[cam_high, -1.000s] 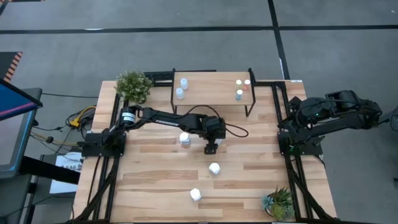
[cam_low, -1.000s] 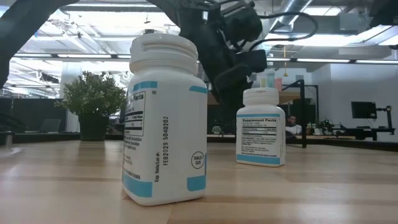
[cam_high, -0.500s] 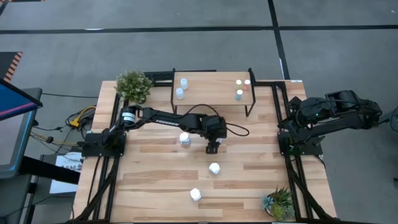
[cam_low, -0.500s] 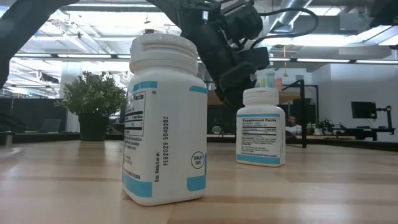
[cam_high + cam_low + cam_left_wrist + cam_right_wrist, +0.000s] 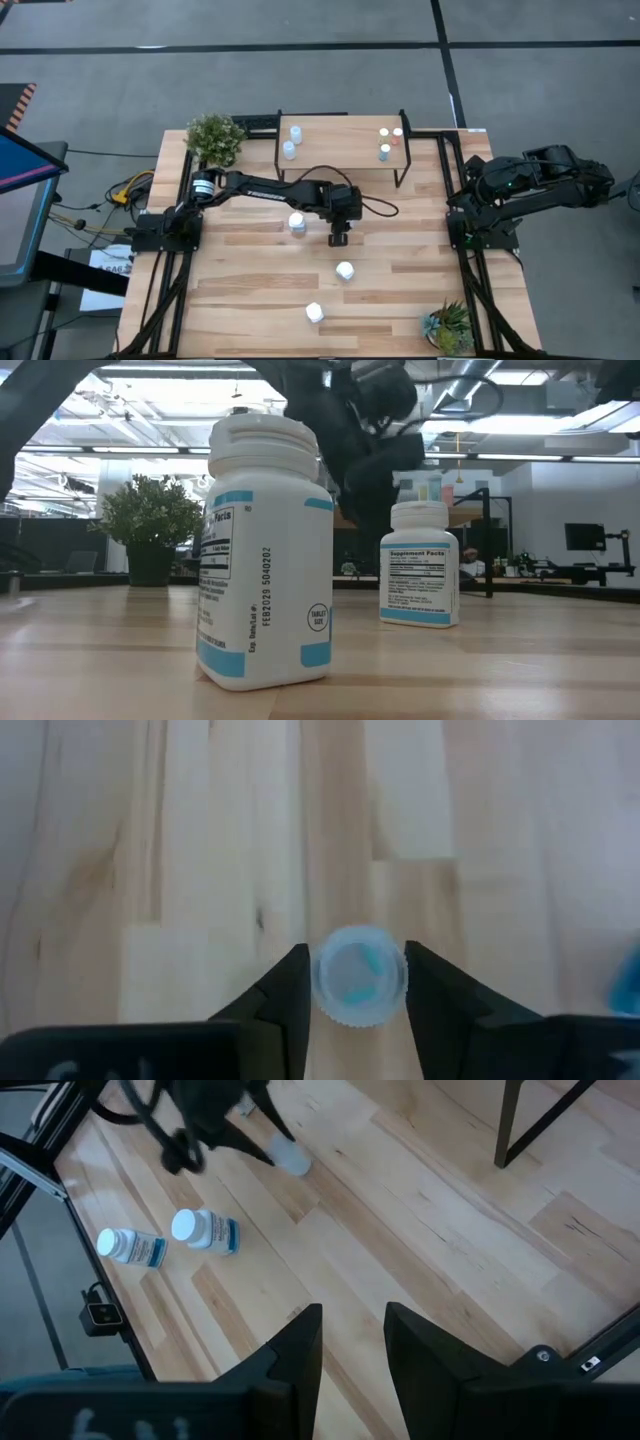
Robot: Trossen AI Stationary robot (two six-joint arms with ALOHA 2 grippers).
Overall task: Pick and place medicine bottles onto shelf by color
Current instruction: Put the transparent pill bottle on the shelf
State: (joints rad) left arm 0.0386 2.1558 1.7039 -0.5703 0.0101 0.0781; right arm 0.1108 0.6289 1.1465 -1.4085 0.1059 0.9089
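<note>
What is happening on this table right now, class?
The left hand is lowered over the middle of the table, its fingers either side of a small pale-blue bottle. Two white bottles wait nearer the front. The shelf already holds pale-blue bottles on one end and coloured ones on the other. The right hand waits at the table's side.

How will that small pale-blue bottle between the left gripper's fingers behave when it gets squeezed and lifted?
The pale-blue bottle is small and looks plastic, so probably light and stiff. Its cap's ridged edge should give the left gripper some hold, though the round body could slip sideways if pinched off-centre. Standing upright on the table, it may tip if nudged.
</note>
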